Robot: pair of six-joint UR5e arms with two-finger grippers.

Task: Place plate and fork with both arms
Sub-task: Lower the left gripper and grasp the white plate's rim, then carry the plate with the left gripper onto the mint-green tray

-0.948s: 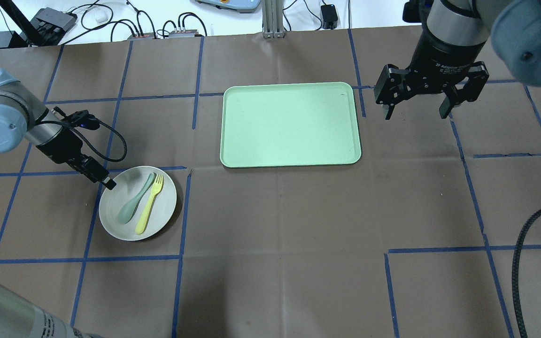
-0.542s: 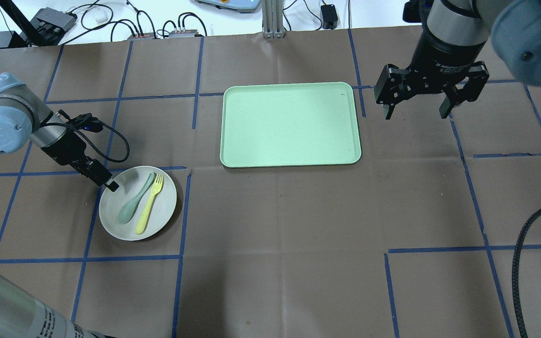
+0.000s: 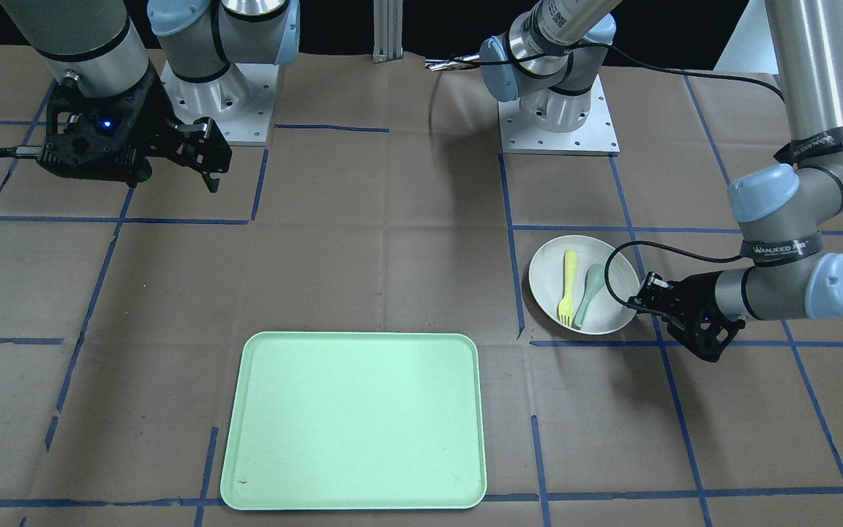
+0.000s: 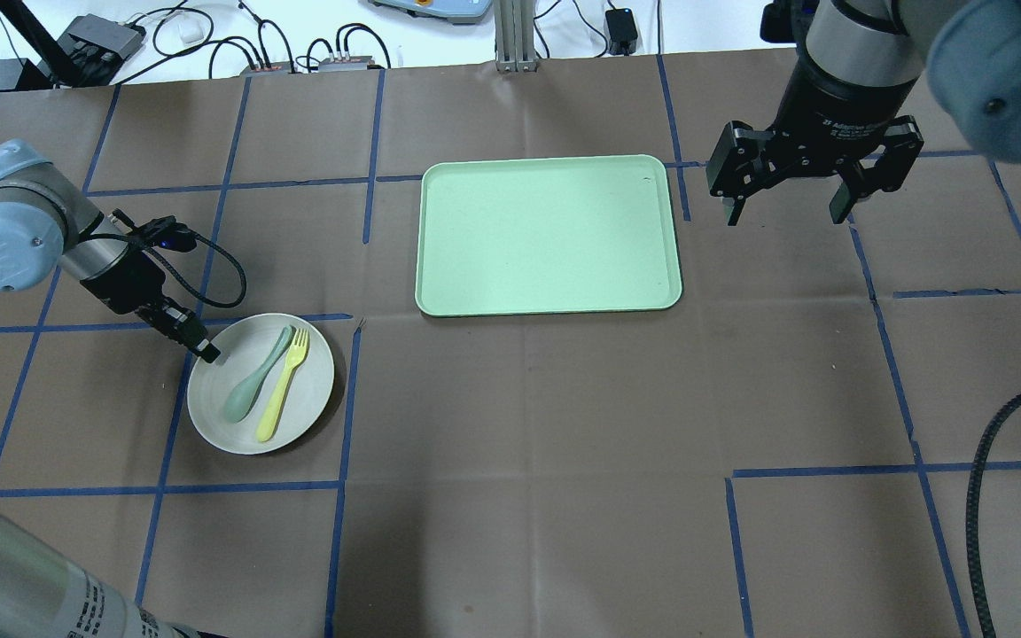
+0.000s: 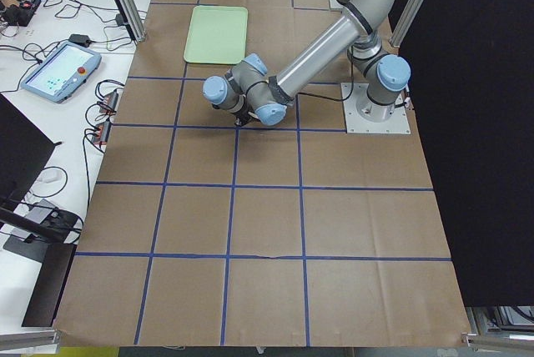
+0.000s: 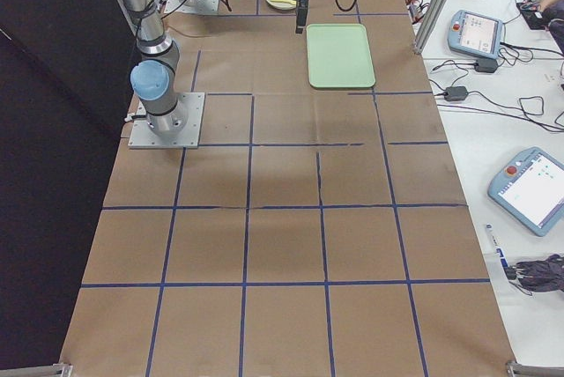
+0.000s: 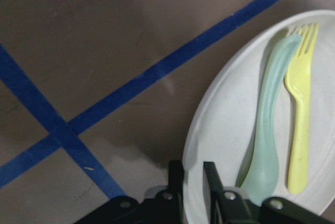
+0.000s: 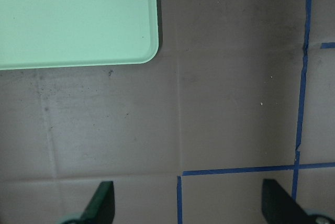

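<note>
Left wrist view: round off-white plate (image 7: 230, 119) cut by right and bottom edges. Grey-green spoon (image 7: 269, 114) bowl end behind black left gripper (image 7: 193, 174). Fingers straddle rim, pinch or gap unclear.
Right wrist view: rectangular mint-green tray (image 8: 73, 14) cut at top and left. Black right gripper (image 8: 189, 200) only fingertips in frame.
Left side view: plate hidden behind grey-and-silver left arm (image 5: 275, 90).
Right side view: pale-yellow plastic fork (image 7: 299, 109) too small to make out.

Brown paper (image 4: 519, 399) crossed by blue tape (image 4: 830, 470) covers the bench (image 6: 291, 218), with a black curtain (image 5: 484, 123) along one side and white desks (image 6: 476, 144) holding touchscreen controllers (image 6: 535, 188) opposite.
</note>
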